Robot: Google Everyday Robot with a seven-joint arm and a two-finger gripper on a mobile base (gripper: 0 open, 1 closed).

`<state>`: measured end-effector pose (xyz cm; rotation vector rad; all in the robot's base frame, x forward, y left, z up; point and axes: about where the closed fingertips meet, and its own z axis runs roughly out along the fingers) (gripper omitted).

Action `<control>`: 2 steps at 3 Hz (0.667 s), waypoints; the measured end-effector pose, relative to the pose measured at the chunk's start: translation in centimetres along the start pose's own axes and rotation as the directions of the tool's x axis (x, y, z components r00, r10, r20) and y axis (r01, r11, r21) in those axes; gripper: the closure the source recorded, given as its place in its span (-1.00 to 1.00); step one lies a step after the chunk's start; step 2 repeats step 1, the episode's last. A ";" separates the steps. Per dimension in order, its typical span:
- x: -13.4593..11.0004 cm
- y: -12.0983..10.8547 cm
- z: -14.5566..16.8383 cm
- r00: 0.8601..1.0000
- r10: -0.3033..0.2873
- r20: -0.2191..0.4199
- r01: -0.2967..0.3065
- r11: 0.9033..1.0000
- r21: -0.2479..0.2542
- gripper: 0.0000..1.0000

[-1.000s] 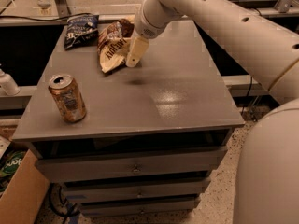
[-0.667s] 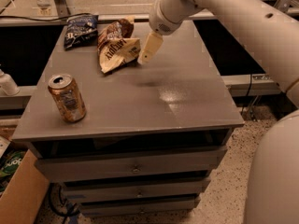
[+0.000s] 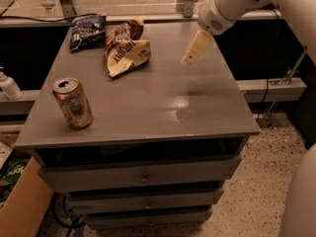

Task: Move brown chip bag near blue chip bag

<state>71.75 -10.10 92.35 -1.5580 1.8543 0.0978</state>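
Observation:
The brown chip bag [image 3: 126,51] lies on the grey table [image 3: 148,102] at the back, dark brown on top and pale tan below with dark lettering. The blue chip bag [image 3: 86,32] lies just left of it at the back left corner, a small gap between them. My gripper [image 3: 193,51] hangs above the table's right back part, well to the right of the brown bag and holding nothing.
A copper-coloured drink can [image 3: 73,103] stands upright near the table's front left. Drawers [image 3: 143,177] sit under the tabletop. A cardboard box [image 3: 19,201] stands on the floor at the left. A white bottle [image 3: 9,85] is at the far left.
My gripper has moved right and up, away from the brown chip bag, which stays where it lay beside the blue bag.

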 end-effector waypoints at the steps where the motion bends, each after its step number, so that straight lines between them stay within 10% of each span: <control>1: 0.0 0.0 0.0 1.000 0.000 0.000 0.000 1.000 0.000 -1.00; 2: 0.0 0.0 0.0 1.000 0.000 0.000 0.000 1.000 0.000 -1.00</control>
